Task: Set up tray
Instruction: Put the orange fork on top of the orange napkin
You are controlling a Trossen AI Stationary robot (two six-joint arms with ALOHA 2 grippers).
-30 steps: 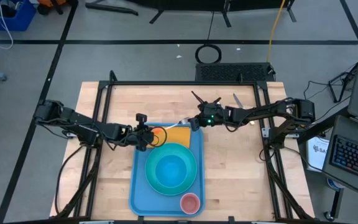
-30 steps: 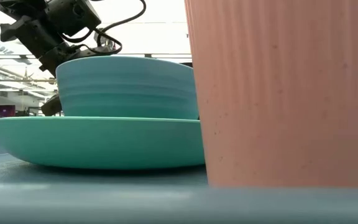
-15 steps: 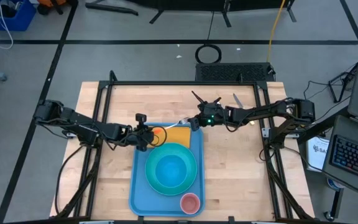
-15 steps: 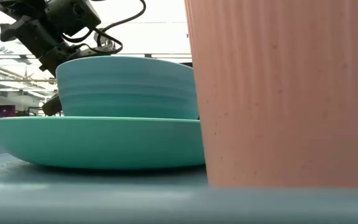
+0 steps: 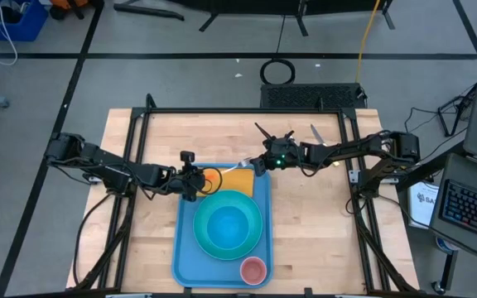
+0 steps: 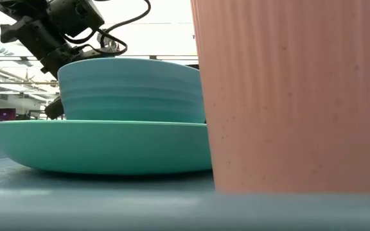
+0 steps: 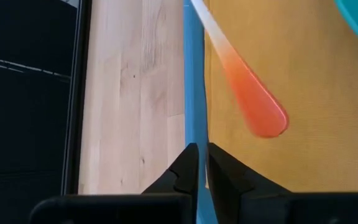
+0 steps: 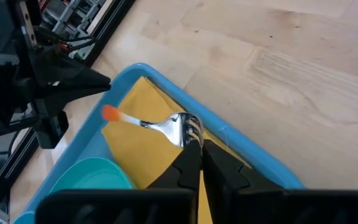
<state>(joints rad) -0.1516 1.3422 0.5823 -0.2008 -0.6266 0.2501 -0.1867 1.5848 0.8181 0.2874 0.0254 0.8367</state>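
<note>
Fork-placing step: right pincer [image 8: 194,163] pinched on fork [image 8: 178,129] tines over napkin [image 7: 303,74], far end of tray [image 5: 182,248]. Left pincer [image 7: 198,163] nearly closed, empty. Next: release fork.

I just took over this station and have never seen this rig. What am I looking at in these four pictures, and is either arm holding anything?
Two dark robot arms work at a wooden table. The overhead picture shows it all: a blue tray carrying a yellow napkin, a turquoise plate with a bowl in it, and a pink cup.

The table-level picture looks past that cup at the plate and bowl.

The other two pictures come from cameras on the wrists. The left gripper sits nearly shut at the tray's edge, over the rim. The right gripper is shut on a fork by its prongs; the fork's orange handle hangs above the napkin.
</note>
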